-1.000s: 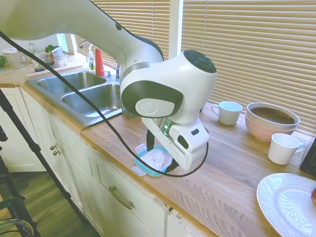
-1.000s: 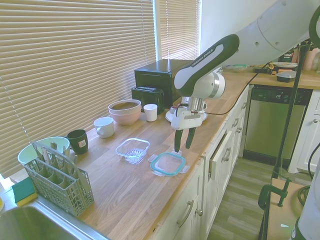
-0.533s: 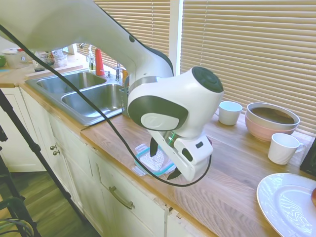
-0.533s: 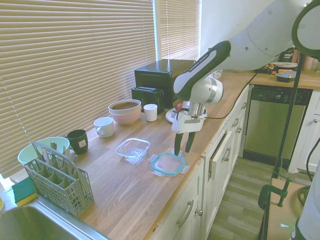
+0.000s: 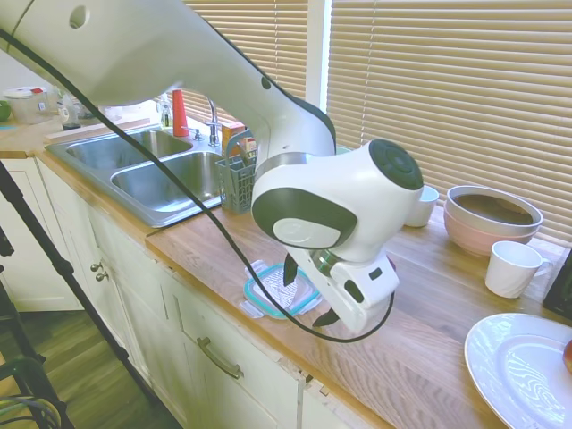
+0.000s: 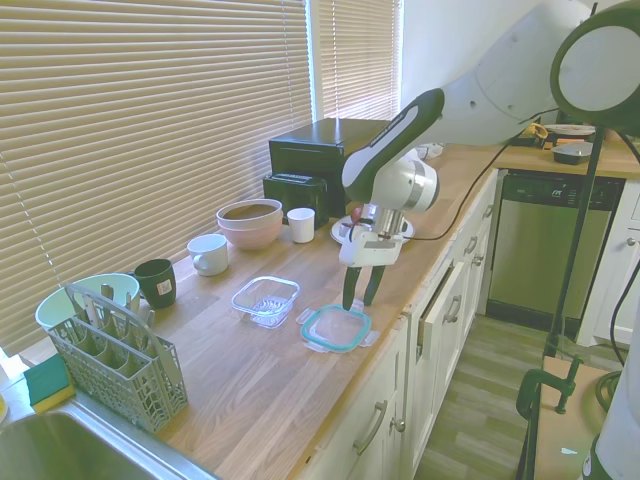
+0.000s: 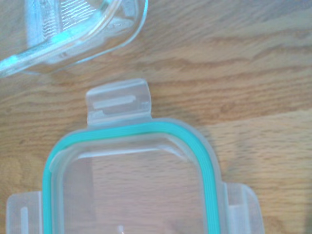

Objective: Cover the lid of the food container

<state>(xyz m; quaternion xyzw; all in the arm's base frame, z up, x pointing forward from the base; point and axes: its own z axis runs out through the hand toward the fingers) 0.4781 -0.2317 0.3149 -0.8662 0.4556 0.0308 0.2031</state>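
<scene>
My tool [image 6: 356, 299] hung with fingers spread wide, holding nothing, over the lid [image 6: 337, 327]. The lid lay flat on the tabletop [image 6: 270, 380], just beside the food container [image 6: 266, 299].

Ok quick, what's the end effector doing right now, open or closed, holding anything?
End effector: open, holding nothing, poised just above the lid lying flat on the counter.

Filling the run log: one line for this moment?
phase: reaching lid | gripper: open, above lid | food container: uncovered, beside lid
</scene>
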